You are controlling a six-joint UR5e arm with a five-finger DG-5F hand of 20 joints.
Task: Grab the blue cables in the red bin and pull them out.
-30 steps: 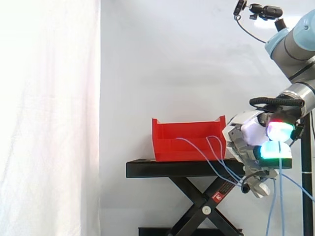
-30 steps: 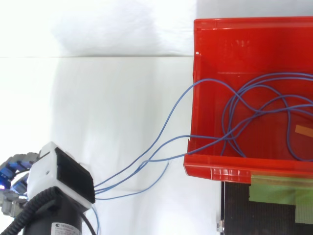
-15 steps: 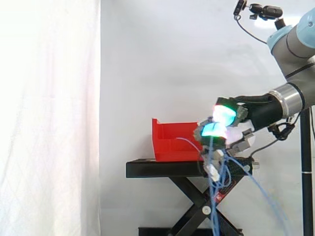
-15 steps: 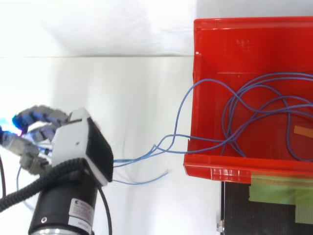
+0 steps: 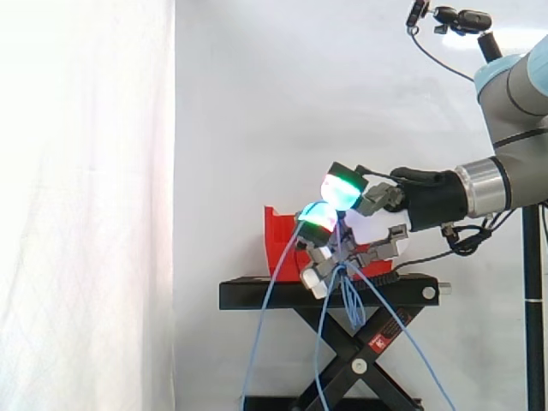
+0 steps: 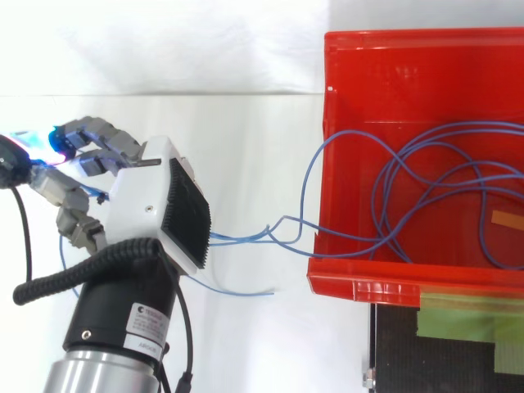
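Observation:
The red bin point(image 6: 327, 123) holds a tangle of thin blue cables point(image 6: 426, 180). Some strands run over the bin's low front edge and reach leftward under my hand point(image 6: 151, 209). In the side view my hand point(image 5: 377, 218) hangs in front of the red bin point(image 5: 282, 248), level with its rim. Its fingers point(image 5: 330, 218) are curled on the blue cables point(image 5: 265, 291), which hang from them in long loops toward the floor. The strands between hand and bin lie slack with a small kink point(image 6: 274, 232). One loose cable end point(image 6: 246, 292) lies just below them.
The bin sits on a black scissor-lift stand point(image 5: 257, 295) before the white curtain. Green tape point(image 6: 467, 315) marks the stand top beside the bin. A small orange strip point(image 6: 508, 221) lies inside the bin. A small camera on a mount point(image 5: 454, 17) is at the upper right.
My hand has swung from beyond the stand's right end, low, up and across in front of the bin, carrying the cables. The strands, loosely curved before, now sag and hang in loops.

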